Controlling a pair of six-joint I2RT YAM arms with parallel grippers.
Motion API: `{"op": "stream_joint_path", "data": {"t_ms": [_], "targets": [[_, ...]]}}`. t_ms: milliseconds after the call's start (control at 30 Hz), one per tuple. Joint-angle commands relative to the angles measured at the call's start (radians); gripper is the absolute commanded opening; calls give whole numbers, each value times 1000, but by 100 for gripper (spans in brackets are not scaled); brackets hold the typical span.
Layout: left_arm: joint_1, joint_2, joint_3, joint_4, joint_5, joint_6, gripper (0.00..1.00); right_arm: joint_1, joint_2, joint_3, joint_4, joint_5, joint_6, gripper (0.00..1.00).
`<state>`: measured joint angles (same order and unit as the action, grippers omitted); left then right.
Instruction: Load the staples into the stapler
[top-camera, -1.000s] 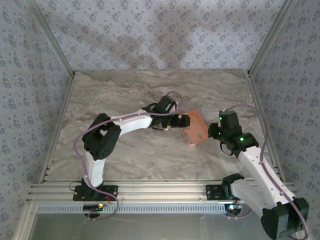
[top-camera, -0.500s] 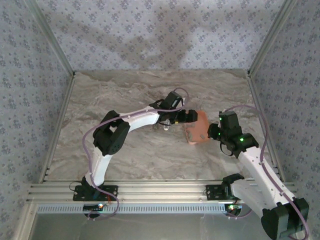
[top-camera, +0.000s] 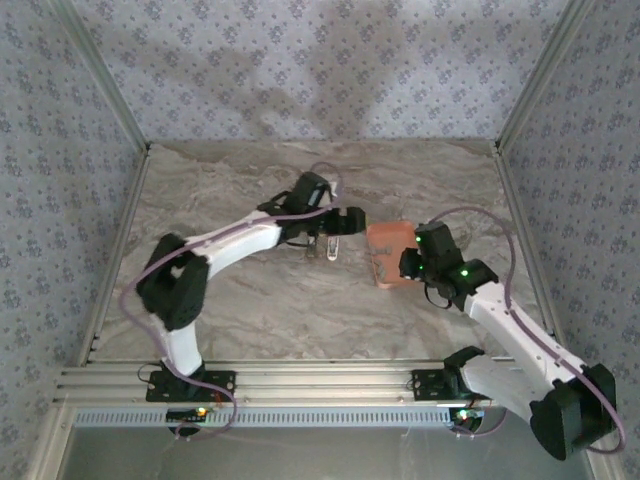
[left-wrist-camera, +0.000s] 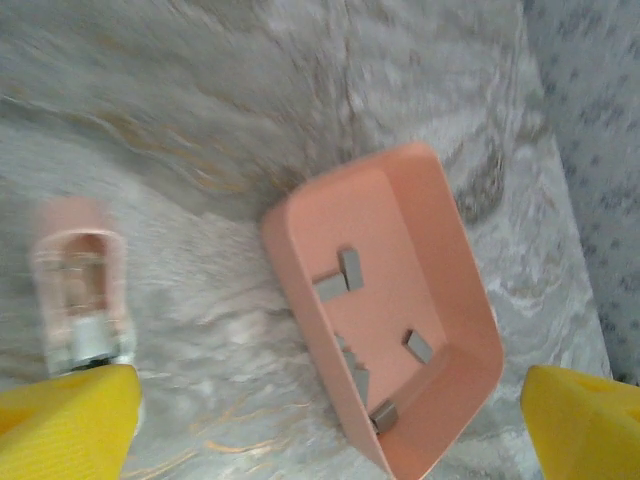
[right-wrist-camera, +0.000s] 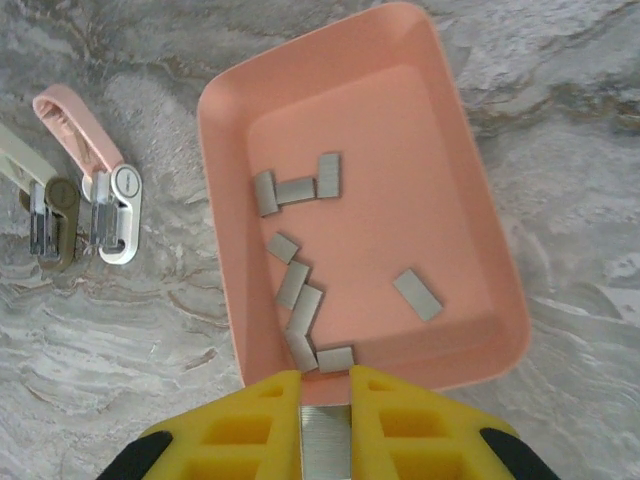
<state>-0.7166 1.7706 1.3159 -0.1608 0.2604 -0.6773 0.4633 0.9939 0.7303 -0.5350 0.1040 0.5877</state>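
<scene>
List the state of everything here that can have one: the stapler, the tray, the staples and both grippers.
stapler: open, lying on the table.
salmon tray: upright on the table, beside the stapler.
loose staple strips: lying scattered in the tray.
left gripper: open, empty.
right gripper: shut on the held staple strip.
</scene>
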Motion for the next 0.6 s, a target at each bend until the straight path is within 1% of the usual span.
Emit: {"op": "stream_joint_path", "data": {"t_ms": [0,200,300,400,567], "targets": [[43,-166,-123,-5,-120,26,98,75,65,55,69,98,23,16],[130,-415,-381,2,-283,60,98,234,227,123,175,223,34,16],[174,-510,-490,27,-340,79,98,299,301,163,205,290,55,15],[219,-571,-571,46,-373,92,98,346,364,192,235,343,80,15],[271,-612,-660,75,-383,117,98,362,470,246,273,347,94,15]]}}
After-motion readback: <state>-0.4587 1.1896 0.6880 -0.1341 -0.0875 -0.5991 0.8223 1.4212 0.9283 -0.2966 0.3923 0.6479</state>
